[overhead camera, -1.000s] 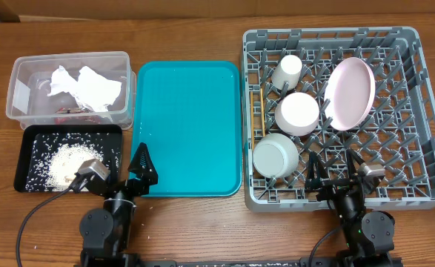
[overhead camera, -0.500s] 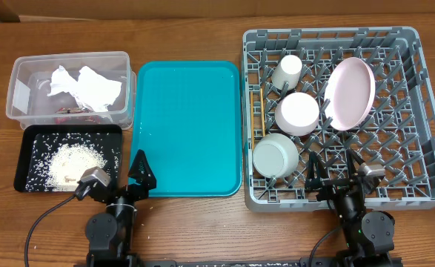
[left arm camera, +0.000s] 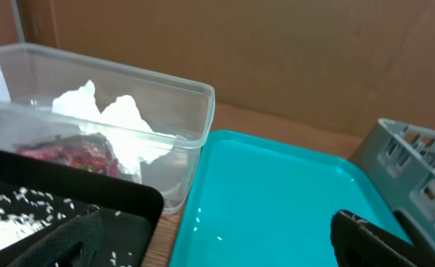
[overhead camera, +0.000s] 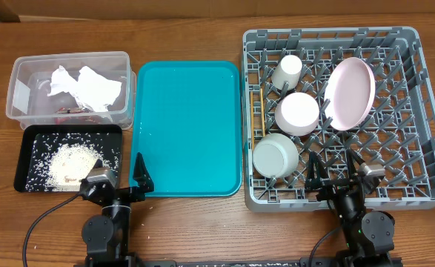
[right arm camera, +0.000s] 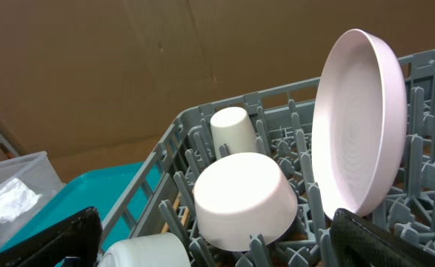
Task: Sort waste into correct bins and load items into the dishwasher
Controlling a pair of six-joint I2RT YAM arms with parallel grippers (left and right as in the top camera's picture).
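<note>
Crumpled napkins (overhead camera: pixel 84 85) (left arm camera: pixel 106 119) and a red wrapper (overhead camera: pixel 72 111) (left arm camera: pixel 69 152) lie in the clear tub (overhead camera: pixel 17 96) (left arm camera: pixel 191 126). Rice (overhead camera: pixel 72 162) fills the black tray (overhead camera: pixel 32 141) (left arm camera: pixel 106 196). In the grey dish rack (overhead camera: pixel 424 148) (right arm camera: pixel 173 144) stand the pink plate (overhead camera: pixel 350 93) (right arm camera: pixel 362 126), white cup (overhead camera: pixel 287 72) (right arm camera: pixel 230 130), white bowl (overhead camera: pixel 299 113) (right arm camera: pixel 243 196), grey-green bowl (overhead camera: pixel 275 154) (right arm camera: pixel 143 252) and chopsticks (overhead camera: pixel 261 111). My left gripper (overhead camera: pixel 124 178) (left arm camera: pixel 217 248) is open and empty over the front of the black and teal trays. My right gripper (overhead camera: pixel 332 174) (right arm camera: pixel 217 248) is open and empty at the rack's front.
A teal serving tray (overhead camera: pixel 187 126) (left arm camera: pixel 276 185) lies between the bins and the rack, with a few rice grains (left arm camera: pixel 202 222) near the middle of its left edge. Brown cardboard stands behind the table. Both arm bases sit at the table's front edge.
My left gripper has drawn back toward the front edge and shifted a little left. The right arm and all objects have stayed still.
</note>
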